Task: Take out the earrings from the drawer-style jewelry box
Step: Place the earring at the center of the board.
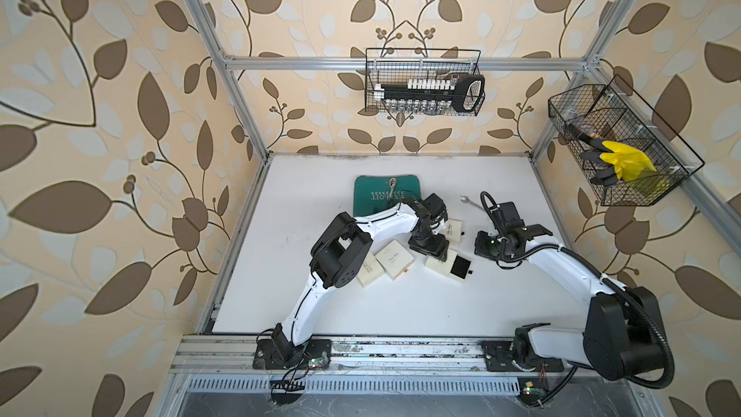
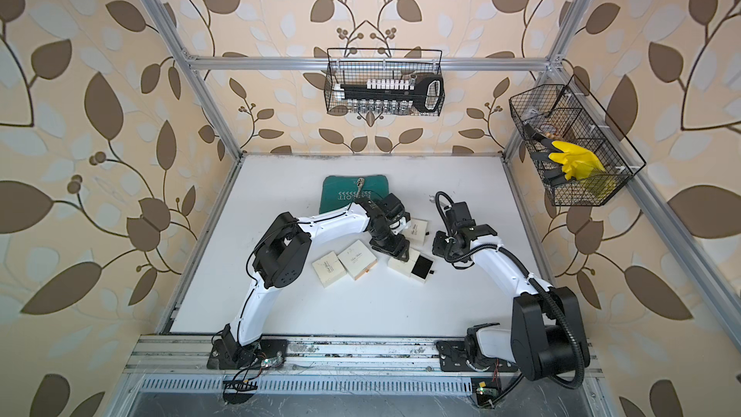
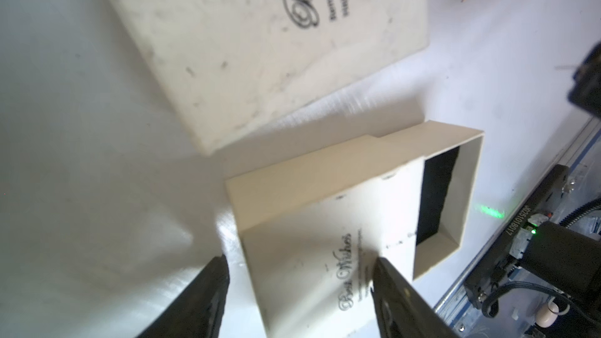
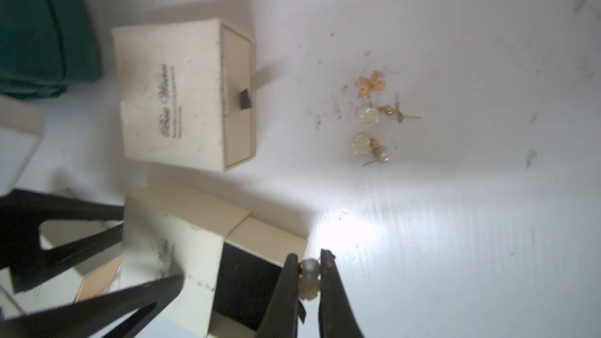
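A green pouch (image 1: pixel 381 198) lies at the back of the white tabletop (image 1: pixel 288 282), a silver ratchet (image 1: pixel 391 183) on it. A small spanner (image 1: pixel 468 201) lies apart. Two baskets hang above (a rear basket (image 1: pixel 371 74) holding a socket rack (image 1: pixel 425 91), a side basket (image 1: pixel 561 108) holding a yellow glove (image 1: pixel 625 159)).

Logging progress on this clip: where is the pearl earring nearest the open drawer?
In the right wrist view, the pearl earring is pinched by the right hand at the pulled-out end of the open drawer, apart from the loose earrings.

right gripper (image 4: pixel 309 255) pinches a pearly earring (image 4: pixel 308 276) just beside the open drawer (image 4: pixel 270 237) (black-lined); other earrings (image 4: pixel 370 117) lie well apart.
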Controlling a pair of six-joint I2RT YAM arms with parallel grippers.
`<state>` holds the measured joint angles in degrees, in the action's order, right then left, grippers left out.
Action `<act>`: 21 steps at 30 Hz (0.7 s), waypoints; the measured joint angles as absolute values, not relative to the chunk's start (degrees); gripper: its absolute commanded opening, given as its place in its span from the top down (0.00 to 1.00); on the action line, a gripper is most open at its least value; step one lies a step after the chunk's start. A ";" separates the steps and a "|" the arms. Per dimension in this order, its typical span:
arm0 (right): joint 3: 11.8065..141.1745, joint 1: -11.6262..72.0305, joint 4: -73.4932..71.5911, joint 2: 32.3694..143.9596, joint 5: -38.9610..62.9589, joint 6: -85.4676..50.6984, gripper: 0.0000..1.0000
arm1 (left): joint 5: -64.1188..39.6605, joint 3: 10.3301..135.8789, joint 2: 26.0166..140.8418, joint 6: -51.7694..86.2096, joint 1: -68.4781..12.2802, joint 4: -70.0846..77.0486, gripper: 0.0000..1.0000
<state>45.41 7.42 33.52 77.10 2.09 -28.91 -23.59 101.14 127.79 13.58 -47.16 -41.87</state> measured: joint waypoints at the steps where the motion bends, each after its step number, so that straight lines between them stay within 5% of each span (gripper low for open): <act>1: 45.56 6.15 33.06 78.74 2.11 -28.95 0.94 | -23.59 101.14 127.79 13.54 -47.16 -41.89 0.28; 10: 49.74 1.72 30.13 90.39 2.04 -29.80 0.90 | -23.57 101.14 127.79 13.15 -47.13 -41.91 0.25; 21: 51.03 1.41 30.15 90.17 0.27 -30.41 0.73 | -23.55 101.14 127.79 12.14 -47.13 -41.91 0.22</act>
